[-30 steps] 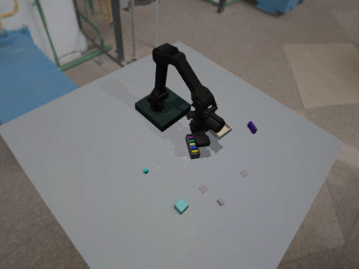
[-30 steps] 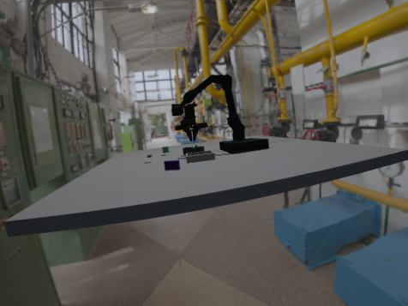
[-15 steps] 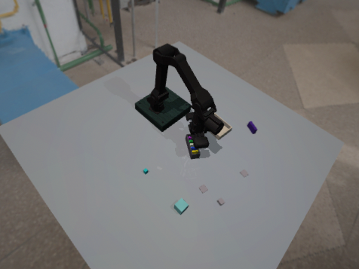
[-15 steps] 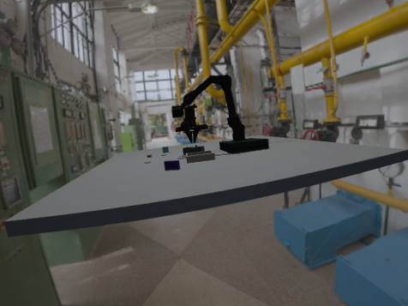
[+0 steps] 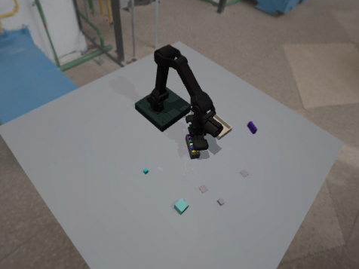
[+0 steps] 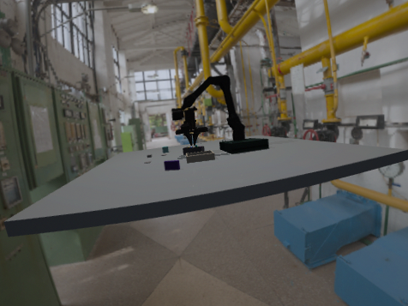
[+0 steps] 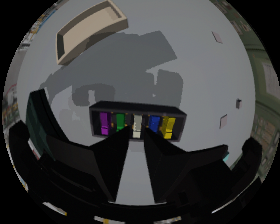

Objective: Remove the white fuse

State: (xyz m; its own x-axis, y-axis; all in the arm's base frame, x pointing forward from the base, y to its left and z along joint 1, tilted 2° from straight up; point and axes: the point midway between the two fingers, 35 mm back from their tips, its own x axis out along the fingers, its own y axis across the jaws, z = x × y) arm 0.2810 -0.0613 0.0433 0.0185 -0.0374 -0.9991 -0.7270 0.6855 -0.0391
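End effector (image 7: 135,160) over fuse block (image 7: 138,123), fingers narrow, gripping nothing.
White fuse (image 7: 136,126) sits in the block's middle slot, in line with the finger gap; tray (image 7: 89,30) lies beside on bench (image 5: 94,192).

White fuse seated in block

The white fuse (image 7: 136,126) stands upright mid-row in the dark fuse block (image 7: 138,107), near the table's centre; the beige tray (image 7: 88,31) lies beside it.

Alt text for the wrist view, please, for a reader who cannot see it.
The tool hangs partly open over the fuse block, its fingers framing the white fuse, still seated between green and blue fuses. The beige tray lies beyond, upper left.
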